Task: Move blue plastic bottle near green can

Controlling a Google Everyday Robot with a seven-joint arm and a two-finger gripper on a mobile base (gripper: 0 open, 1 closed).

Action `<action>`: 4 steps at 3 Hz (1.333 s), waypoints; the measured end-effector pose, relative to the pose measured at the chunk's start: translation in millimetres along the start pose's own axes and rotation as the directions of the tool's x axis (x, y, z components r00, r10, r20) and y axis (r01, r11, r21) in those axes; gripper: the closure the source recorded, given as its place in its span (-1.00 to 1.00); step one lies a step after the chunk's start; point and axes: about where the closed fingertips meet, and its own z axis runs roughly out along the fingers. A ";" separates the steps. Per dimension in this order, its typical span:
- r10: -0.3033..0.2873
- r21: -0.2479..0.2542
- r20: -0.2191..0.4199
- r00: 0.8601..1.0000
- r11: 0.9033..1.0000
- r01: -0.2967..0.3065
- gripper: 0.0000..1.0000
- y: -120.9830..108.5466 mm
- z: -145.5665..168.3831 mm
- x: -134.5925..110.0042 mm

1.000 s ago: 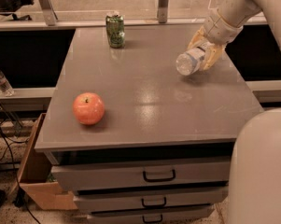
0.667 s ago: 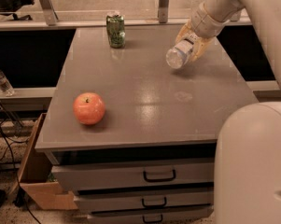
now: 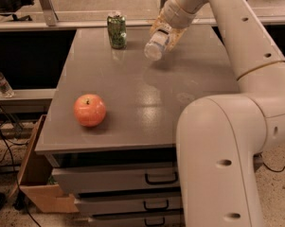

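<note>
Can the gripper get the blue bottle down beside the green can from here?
Probably yes: the gripper, holding the blue plastic bottle, hangs close beside the green can, with only table between them.

The gripper (image 3: 163, 32) hangs over the far part of the grey table (image 3: 132, 86). A red apple (image 3: 90, 110) sits well to its left, nearer the camera. Drawers (image 3: 118, 178) lie below it. A cardboard box (image 3: 34, 176) stands lower left, and what may be a small clear bottle (image 3: 0, 82) stands far left.
</note>
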 end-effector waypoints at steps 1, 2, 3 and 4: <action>-0.093 0.028 0.062 0.994 0.995 0.091 1.00 -32.8 19.9 -21.5; -0.136 0.022 0.112 0.984 0.991 0.134 1.00 -47.6 38.0 -38.9; -0.140 0.016 0.152 0.979 0.990 0.139 0.66 -54.8 54.3 -50.7; -0.134 0.016 0.167 0.977 0.991 0.133 0.20 -60.4 63.2 -56.0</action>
